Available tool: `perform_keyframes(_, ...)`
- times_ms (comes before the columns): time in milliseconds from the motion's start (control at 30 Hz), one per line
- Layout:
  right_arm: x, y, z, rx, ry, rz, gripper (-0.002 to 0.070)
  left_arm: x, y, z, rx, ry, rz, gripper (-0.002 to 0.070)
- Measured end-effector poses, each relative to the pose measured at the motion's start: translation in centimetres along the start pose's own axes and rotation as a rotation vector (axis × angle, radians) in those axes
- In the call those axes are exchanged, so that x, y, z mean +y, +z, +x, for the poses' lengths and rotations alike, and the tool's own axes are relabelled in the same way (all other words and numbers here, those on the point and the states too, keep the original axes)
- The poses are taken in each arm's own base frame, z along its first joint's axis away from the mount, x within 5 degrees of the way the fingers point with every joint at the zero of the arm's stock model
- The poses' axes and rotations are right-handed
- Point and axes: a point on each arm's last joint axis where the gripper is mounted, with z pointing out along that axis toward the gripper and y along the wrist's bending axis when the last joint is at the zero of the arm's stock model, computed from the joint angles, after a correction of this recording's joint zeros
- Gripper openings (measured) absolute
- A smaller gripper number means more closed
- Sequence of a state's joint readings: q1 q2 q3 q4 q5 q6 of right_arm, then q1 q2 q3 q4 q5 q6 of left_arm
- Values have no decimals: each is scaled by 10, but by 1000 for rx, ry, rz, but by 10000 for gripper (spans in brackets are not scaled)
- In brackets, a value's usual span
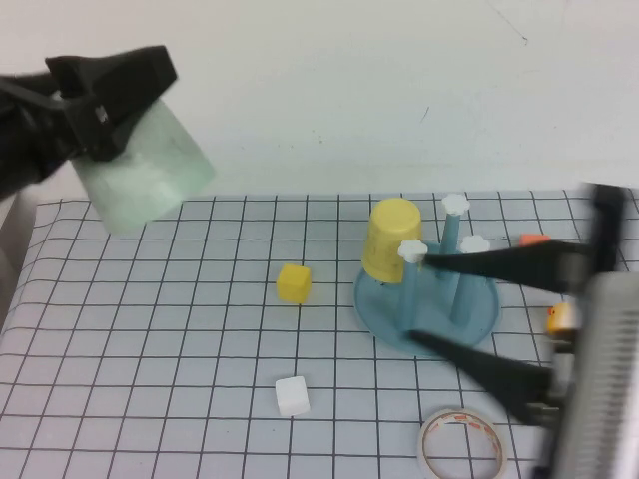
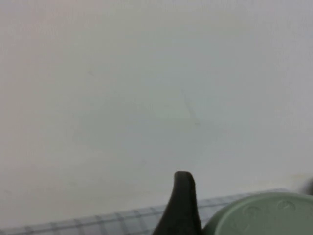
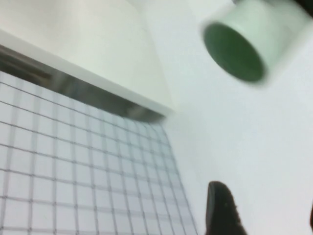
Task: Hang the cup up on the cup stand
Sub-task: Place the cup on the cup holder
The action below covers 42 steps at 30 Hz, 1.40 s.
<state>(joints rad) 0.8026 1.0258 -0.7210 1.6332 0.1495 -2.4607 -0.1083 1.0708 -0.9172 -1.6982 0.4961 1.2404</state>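
Nearest, the right end effector (image 1: 454, 304) is part open high above the table, while the mint-green cup (image 1: 150, 175) is gripped high at far left by the left end effector (image 1: 110, 100), so a peg could be missed.

A yellow cup (image 1: 391, 239) sits upside down on a peg. Left of it lies a yellow block (image 1: 294, 282), a white block (image 1: 292, 395) nearer, and a tape roll (image 1: 461, 446) near right on the gridded counter (image 1: 150, 329).
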Motion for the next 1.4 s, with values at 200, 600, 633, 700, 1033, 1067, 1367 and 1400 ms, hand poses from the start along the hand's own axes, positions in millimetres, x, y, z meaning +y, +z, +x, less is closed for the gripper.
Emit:
perform_keyframes(200, 2, -48, 29, 205, 130, 250, 365, 11, 0, -12, -61, 110, -142, 543)
perform_keyframes(600, 11, -101, 84, 588, 338, 616, 366, 1, 62, -17, 47, 355, 196, 542)
perform_keyframes(633, 13, -102, 86, 608, 339, 623, 366, 2, 71, -15, 56, 357, 210, 542)
perform_keyframes(700, 14, -104, 90, 635, 336, 635, 366, -2, 97, -15, 70, 367, 261, 541)
perform_keyframes(1033, 15, -104, 91, 641, 335, 635, 366, -27, 199, 34, 146, 430, 454, 540)
perform_keyframes(1067, 15, -104, 91, 641, 335, 635, 366, -29, 209, 41, 155, 438, 472, 540)
perform_keyframes(1367, 15, -104, 91, 641, 335, 635, 366, -15, 281, 104, 220, 429, 513, 539)
perform_keyframes(1400, 15, -104, 91, 641, 335, 635, 366, -13, 286, 106, 214, 434, 510, 539)
